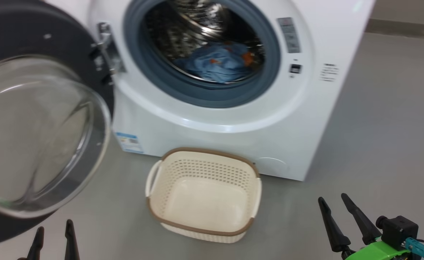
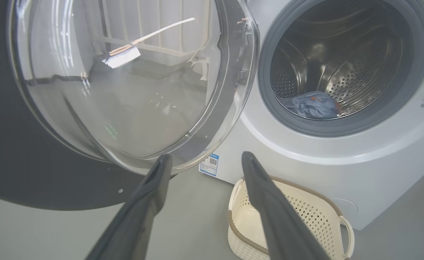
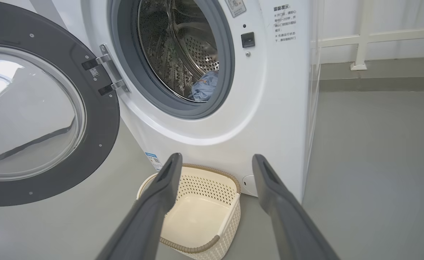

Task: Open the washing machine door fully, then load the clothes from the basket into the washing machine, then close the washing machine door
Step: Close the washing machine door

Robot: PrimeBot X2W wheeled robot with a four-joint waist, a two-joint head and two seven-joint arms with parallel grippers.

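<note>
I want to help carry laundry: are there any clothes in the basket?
No, the basket is bare inside; the blue clothes lie in the washing machine.

Smooth grey floor (image 1: 377,126); pale wall (image 1: 406,7) w/ darker skirting (image 1: 406,29); white railing (image 3: 363,36) at rt, even light.

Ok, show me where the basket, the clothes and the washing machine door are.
basket (image 1: 163,191), head view, on its perforated left inner wall.
clothes (image 1: 215,63), head view, on the middle of the blue heap.
washing machine door (image 1: 35,133), head view, on the bulging glass at its centre.
</note>
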